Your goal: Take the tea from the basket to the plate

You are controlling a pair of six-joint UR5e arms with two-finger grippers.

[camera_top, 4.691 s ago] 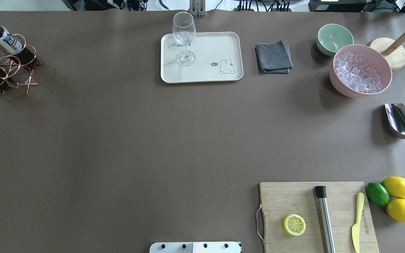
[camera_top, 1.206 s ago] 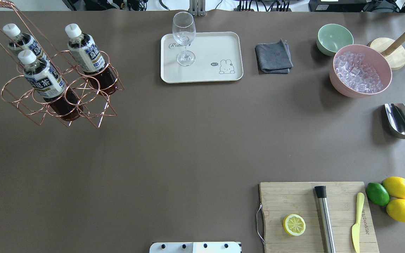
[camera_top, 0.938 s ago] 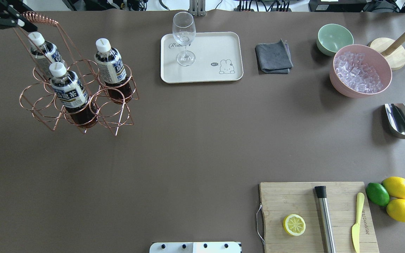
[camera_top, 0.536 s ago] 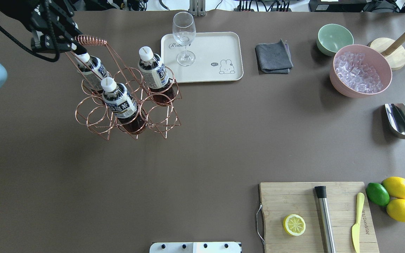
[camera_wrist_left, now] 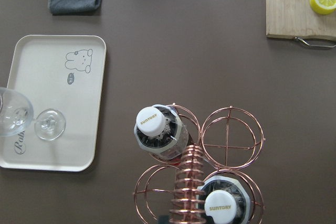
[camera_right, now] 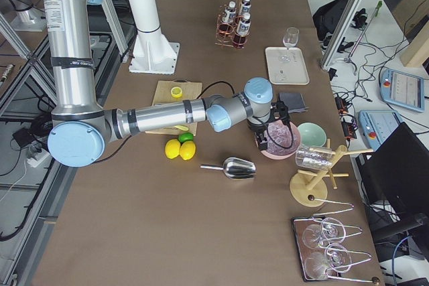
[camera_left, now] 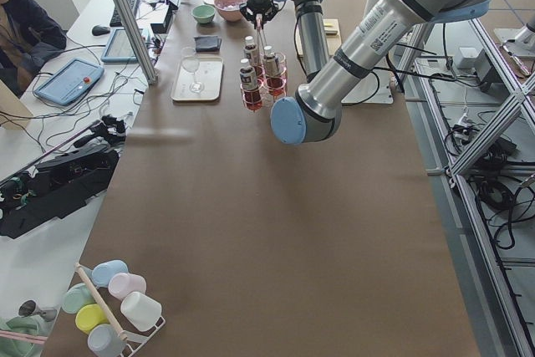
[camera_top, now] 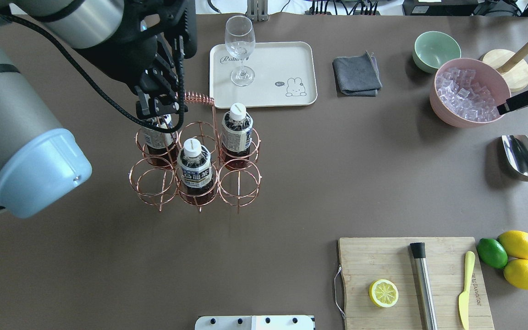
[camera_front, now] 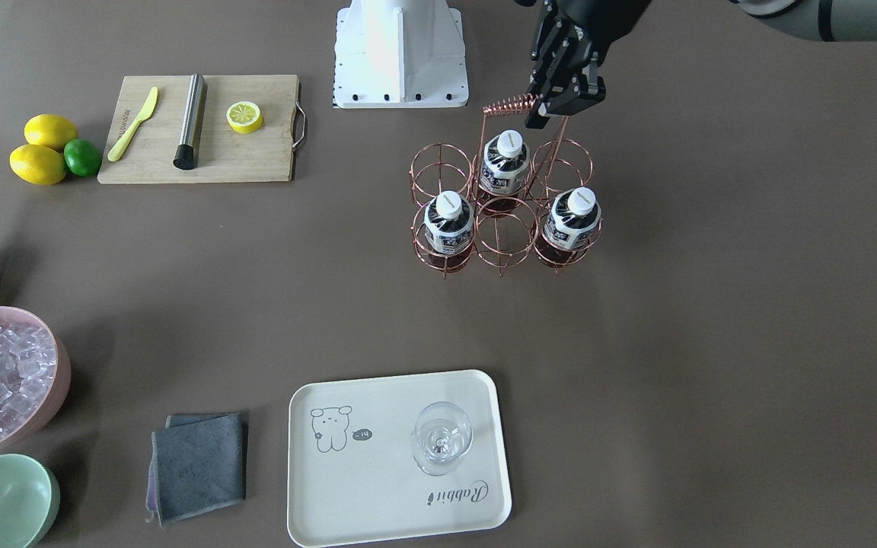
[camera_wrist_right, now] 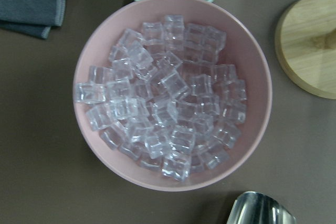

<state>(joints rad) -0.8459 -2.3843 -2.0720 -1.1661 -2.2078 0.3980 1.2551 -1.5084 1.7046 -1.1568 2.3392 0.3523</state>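
The copper wire basket (camera_top: 239,183) is at the table's left-middle, near the plate. It holds three tea bottles with white caps: one at the right (camera_top: 237,130), one in the middle (camera_top: 194,165), and one (camera_top: 156,137) partly hidden under my left gripper. My left gripper (camera_top: 161,109) is shut on the basket's coiled handle (camera_top: 197,97); the handle also shows in the front view (camera_front: 509,104). The cream plate (camera_top: 277,59) lies just beyond, with a stemmed glass (camera_top: 240,46) on it. Only a dark part of my right gripper (camera_top: 523,100) shows, over the ice bowl.
A pink bowl of ice (camera_top: 434,103), a green bowl (camera_top: 436,48) and a grey cloth (camera_top: 356,73) lie at the far right. A steel scoop (camera_top: 523,160), a cutting board (camera_top: 374,256) with a lemon half, and lemons (camera_top: 519,245) are nearer.
My left arm has carried the basket with its three bottles from the far left edge rightward to the plate's near side. Part of my right gripper has appeared over the ice bowl.
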